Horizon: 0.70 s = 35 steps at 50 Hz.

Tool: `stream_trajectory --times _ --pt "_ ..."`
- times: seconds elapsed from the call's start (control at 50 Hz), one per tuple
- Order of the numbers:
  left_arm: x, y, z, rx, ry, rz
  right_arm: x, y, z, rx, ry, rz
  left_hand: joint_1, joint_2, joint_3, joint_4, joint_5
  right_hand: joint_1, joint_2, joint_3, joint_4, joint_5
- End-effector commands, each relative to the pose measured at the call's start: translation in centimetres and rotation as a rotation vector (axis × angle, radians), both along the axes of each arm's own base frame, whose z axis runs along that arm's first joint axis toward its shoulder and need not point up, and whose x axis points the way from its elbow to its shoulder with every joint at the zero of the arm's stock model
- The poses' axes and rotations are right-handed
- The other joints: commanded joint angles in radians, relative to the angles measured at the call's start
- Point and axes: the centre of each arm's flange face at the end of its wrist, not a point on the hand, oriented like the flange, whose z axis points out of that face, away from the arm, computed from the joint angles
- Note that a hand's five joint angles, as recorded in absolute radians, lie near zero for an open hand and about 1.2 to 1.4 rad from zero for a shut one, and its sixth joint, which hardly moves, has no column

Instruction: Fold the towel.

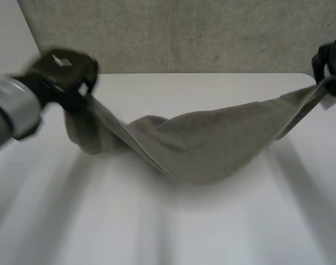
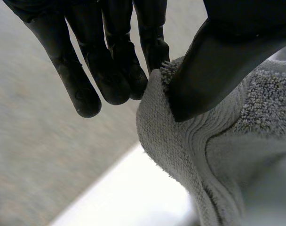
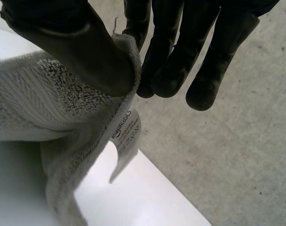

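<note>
**A:** Where was the towel, and what had hold of it?

**B:** The grey towel [image 1: 201, 143] hung like a hammock between the two hands, above the white counter [image 1: 157, 232]. The left hand [image 1: 63, 72] held one end up at the left. The right hand [image 1: 331, 63] held the other end at the far right. The middle sagged low, at or just over the counter. Whether it touched could not be told.

**A:** How were the hands closed on it?

**B:** Each pinched a corner. In the left wrist view, the thumb pressed the towel's hem against nearly straight fingers. The right wrist view showed the same pinch, with a white label [image 3: 126, 134] hanging just below it.

**A:** So how far along was the folding?

**B:** Early, by my reading. The towel was gripped, lifted and stretched out lengthwise, so the pick-up was done. A layered edge ran down from the left hand, but whether that was a real fold could not be told. No neat fold lay on the counter. What remained, I judged, was to bring the ends together, lay the towel down flat and let go.
</note>
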Motion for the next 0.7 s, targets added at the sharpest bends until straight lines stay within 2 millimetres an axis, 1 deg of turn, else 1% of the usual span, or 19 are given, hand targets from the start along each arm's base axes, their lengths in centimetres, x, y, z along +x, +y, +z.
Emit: stream_trajectory --times 0.02,0.04,0.1,0.14,0.16,0.2,0.22,0.3,0.42,0.46,0.48,0.52,0.54,0.58,0.6,0.64,0.66,0.68,0.7 --pt "4.7 -0.7 4.1 -0.080 0.127 0.161 -1.4 -1.4 2.3 0.092 0.055 -0.035 0.044 0.018 0.016 0.007 0.035 0.068 0.075 0.051 0.061 0.053" --pt "5.6 -1.3 3.4 -0.049 0.122 0.198 -1.5 -2.0 1.3 0.135 0.096 -0.033 0.044 0.018 0.016 0.007 0.035 0.068 0.075 0.051 0.061 0.053" --pt "5.9 -1.6 2.0 0.006 0.110 0.210 -1.4 -2.3 0.1 0.187 0.141 -0.017 0.044 0.018 0.016 0.007 0.035 0.068 0.075 0.051 0.061 0.053" --pt "6.0 -2.4 -1.7 0.138 0.076 0.226 -0.3 -1.9 -2.1 0.270 0.254 0.052 0.044 0.018 0.016 0.007 0.035 0.068 0.075 0.051 0.061 0.053" --pt "6.0 -2.4 -1.7 0.139 0.076 0.226 -0.2 -1.9 -2.1 0.271 0.254 0.053 0.044 0.018 0.016 0.007 0.035 0.068 0.075 0.051 0.061 0.053" --pt "6.0 -3.3 -5.0 0.248 0.041 0.229 0.8 -1.9 -4.7 0.356 0.375 0.086 0.044 0.018 0.016 0.007 0.035 0.068 0.075 0.051 0.061 0.053" --pt "6.0 -3.3 -5.0 0.249 0.040 0.229 0.8 -1.9 -4.7 0.356 0.375 0.086 0.044 0.018 0.016 0.007 0.035 0.068 0.075 0.051 0.061 0.053" --pt "5.9 -5.0 -8.3 0.336 -0.019 0.230 2.4 -2.6 -7.0 0.409 0.470 0.077 0.044 0.018 0.016 0.007 0.035 0.068 0.075 0.051 0.061 0.053" --pt "5.2 -7.7 -8.4 0.306 -0.029 0.217 4.7 -4.6 -7.4 0.327 0.481 0.084 0.044 0.018 0.016 0.007 0.035 0.068 0.075 0.051 0.061 0.053" --pt "3.4 -9.4 -6.8 0.224 -0.016 0.171 5.9 -6.9 -5.9 0.212 0.418 0.045 0.044 0.018 0.016 0.007 0.035 0.068 0.075 0.051 0.061 0.053" --pt "3.4 -9.4 -6.8 0.224 -0.016 0.171 5.9 -6.9 -5.9 0.211 0.418 0.045 0.044 0.018 0.016 0.007 0.035 0.068 0.075 0.051 0.061 0.053" --pt "1.6 -11.0 -3.2 0.073 0.022 0.132 7.9 -8.6 -2.5 0.029 0.305 0.008 0.044 0.018 0.016 0.007 0.035 0.068 0.075 0.051 0.061 0.053" --pt "1.6 -11.0 -3.2 0.072 0.022 0.132 7.9 -8.6 -2.5 0.028 0.304 0.008 0.044 0.018 0.016 0.007 0.035 0.068 0.075 0.051 0.061 0.053" --pt "0.8 -12.7 1.7 -0.131 0.106 0.150 9.1 -9.9 2.9 -0.207 0.117 -0.048 0.044 0.018 0.016 0.007 0.035 0.068 0.075 0.051 0.061 0.053" --pt "0.8 -12.7 1.7 -0.132 0.107 0.151 9.2 -9.9 2.9 -0.208 0.115 -0.048 0.044 0.018 0.016 0.007 0.035 0.068 0.075 0.051 0.061 0.053" --pt "1.1 -13.5 6.9 -0.331 0.272 0.194 8.7 -10.5 7.5 -0.385 -0.093 -0.104 0.044 0.018 0.016 0.007 0.035 0.068 0.075 0.051 0.061 0.053" --pt "1.1 -13.5 6.9 -0.332 0.273 0.194 8.7 -10.5 7.5 -0.386 -0.094 -0.104 0.044 0.018 0.016 0.007 0.035 0.068 0.075 0.051 0.061 0.053" --pt "1.5 -13.6 8.9 -0.401 0.367 0.204 8.5 -10.1 9.5 -0.452 -0.184 -0.105 0.044 0.018 0.016 0.007 0.035 0.068 0.075 0.051 0.061 0.053" --pt "1.5 -13.6 8.9 -0.402 0.368 0.204 8.5 -10.1 9.5 -0.453 -0.185 -0.105 0.044 0.018 0.016 0.007 0.035 0.068 0.075 0.051 0.061 0.053"
